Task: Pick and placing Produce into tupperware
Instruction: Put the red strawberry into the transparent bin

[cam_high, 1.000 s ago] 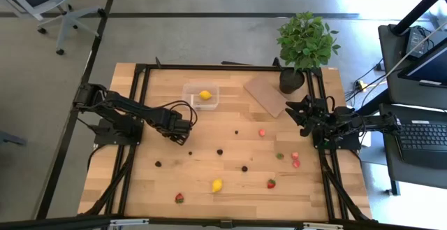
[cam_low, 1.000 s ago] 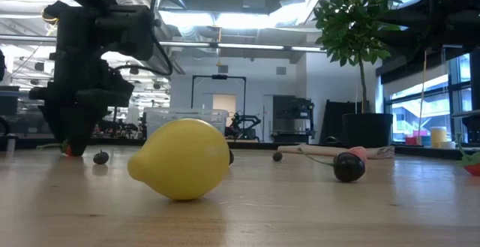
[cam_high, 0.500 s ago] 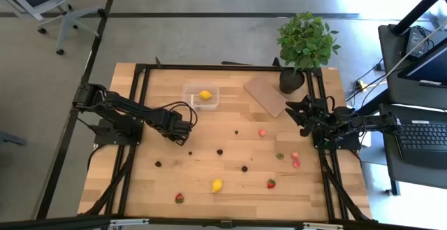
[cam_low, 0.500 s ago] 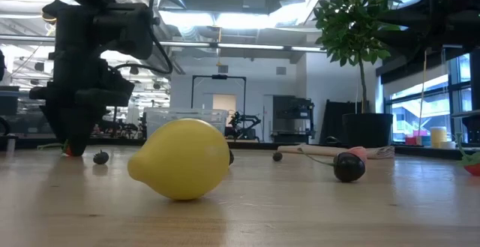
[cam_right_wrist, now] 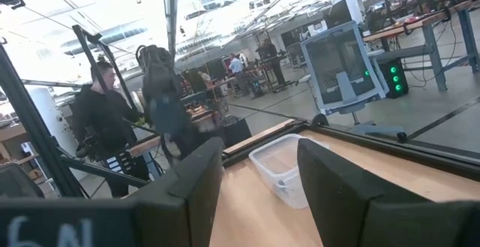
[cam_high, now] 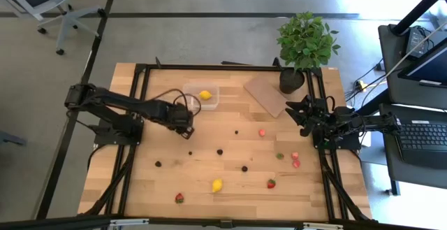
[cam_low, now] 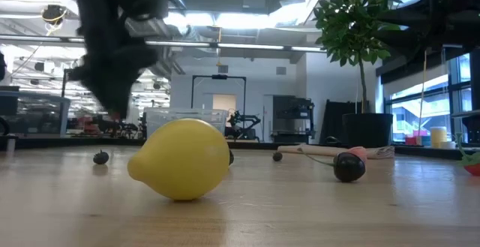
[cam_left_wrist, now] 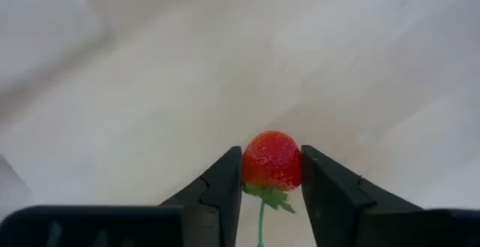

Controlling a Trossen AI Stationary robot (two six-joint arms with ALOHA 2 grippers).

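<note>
- A small red strawberry-like piece [cam_left_wrist: 273,161] is pinched between the left pincer [cam_left_wrist: 271,178]'s dark fingers, above the pale wooden desk [cam_high: 209,153].
- Only the left wrist view shows it; from above, that pincer [cam_high: 186,117] sits just beside the clear rectangular plastic tupperware [cam_high: 201,96], which holds a yellow lemon-like piece [cam_high: 205,95].
- The right pincer [cam_high: 293,112] waits spread at the desk's right side.

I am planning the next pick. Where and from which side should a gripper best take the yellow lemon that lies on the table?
Probably from straight above, closing across the short middle of the lemon. It lies on its side with free table around it; its tapered ends would likely slip between the fingers.
</note>
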